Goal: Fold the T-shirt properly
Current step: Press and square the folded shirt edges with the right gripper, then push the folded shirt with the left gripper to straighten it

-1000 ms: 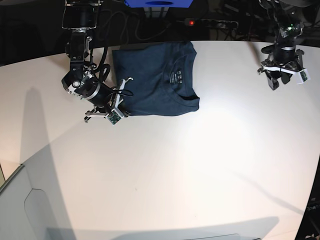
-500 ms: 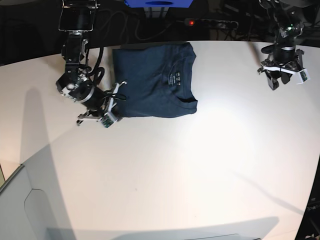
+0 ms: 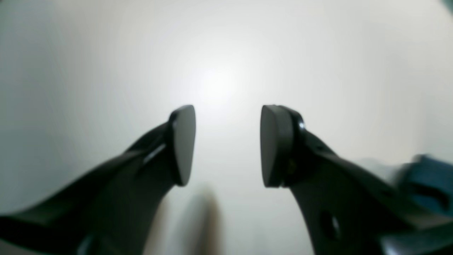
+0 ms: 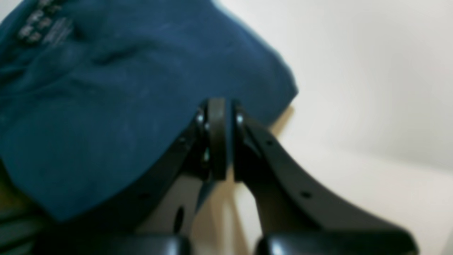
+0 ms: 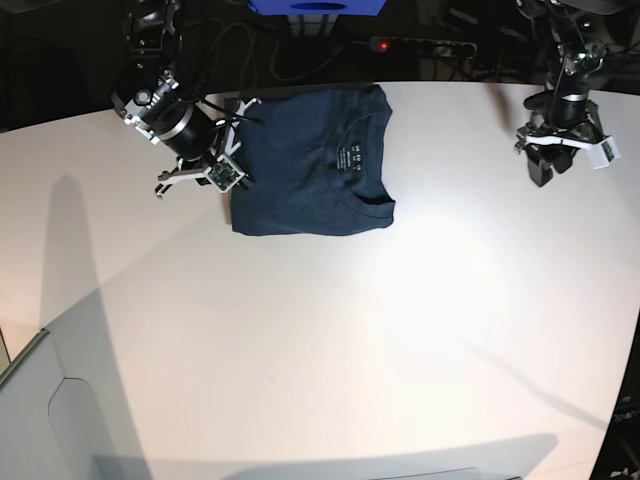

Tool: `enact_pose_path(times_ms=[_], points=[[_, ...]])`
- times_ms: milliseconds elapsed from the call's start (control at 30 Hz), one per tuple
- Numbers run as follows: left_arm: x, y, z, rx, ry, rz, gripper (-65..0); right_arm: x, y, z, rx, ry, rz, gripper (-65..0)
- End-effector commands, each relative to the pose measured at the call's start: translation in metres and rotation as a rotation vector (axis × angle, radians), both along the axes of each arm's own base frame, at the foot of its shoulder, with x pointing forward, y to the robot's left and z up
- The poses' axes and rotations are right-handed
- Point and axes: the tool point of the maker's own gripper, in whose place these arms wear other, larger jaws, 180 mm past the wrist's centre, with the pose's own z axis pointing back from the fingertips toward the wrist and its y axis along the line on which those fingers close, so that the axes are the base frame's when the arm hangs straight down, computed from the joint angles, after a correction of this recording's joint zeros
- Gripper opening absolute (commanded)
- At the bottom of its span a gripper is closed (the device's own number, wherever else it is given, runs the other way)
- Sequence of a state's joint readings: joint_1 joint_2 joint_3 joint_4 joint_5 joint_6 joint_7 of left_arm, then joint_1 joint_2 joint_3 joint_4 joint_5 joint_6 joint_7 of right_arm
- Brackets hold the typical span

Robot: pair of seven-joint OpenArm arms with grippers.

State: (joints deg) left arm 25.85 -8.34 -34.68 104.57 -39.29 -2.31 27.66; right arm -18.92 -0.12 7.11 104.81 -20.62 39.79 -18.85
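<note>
While the dark navy-blue cotton T-shirt (image 5: 305, 165) is lying folded just beside its pinched-shut, empty tips, the right gripper (image 4: 216, 141) is hovering at the hem — likely finishing; lifting straight up should spare the fold. Well apart, the left gripper (image 3: 226, 145) is gaping, empty.

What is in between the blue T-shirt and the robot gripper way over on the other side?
Nothing but bare white table. The base view shows that empty stretch running from the T-shirt to the left gripper.
</note>
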Motion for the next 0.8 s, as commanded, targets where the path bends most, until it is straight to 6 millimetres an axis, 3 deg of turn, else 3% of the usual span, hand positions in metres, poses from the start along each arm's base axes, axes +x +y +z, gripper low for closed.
enact_pose_path(times_ms=[0,167,333,533,767], points=[[0.006,-0.007,0.011,-0.017,-0.046,-0.026,-35.3,0.002,0.002,0.011,0.026,-0.035,0.003,-64.9],[0.016,-0.081,0.004,-0.182,-0.056,-0.186,-23.3,-0.01,-0.01,0.006,-0.009,-0.014,0.008,-64.9],[0.024,-0.146,-0.013,-0.295,-0.025,-0.317,-23.1,-0.005,-0.029,0.019,-0.046,-0.054,-0.036,-64.9],[0.022,-0.189,-0.052,-0.374,0.075,-0.413,-23.1,-0.002,-0.05,0.024,-0.078,-0.069,-0.086,-64.9],[0.019,-0.219,-0.063,-0.409,0.113,-0.485,-26.3,-0.011,-0.054,0.018,-0.085,-0.041,-0.098,-64.9]])
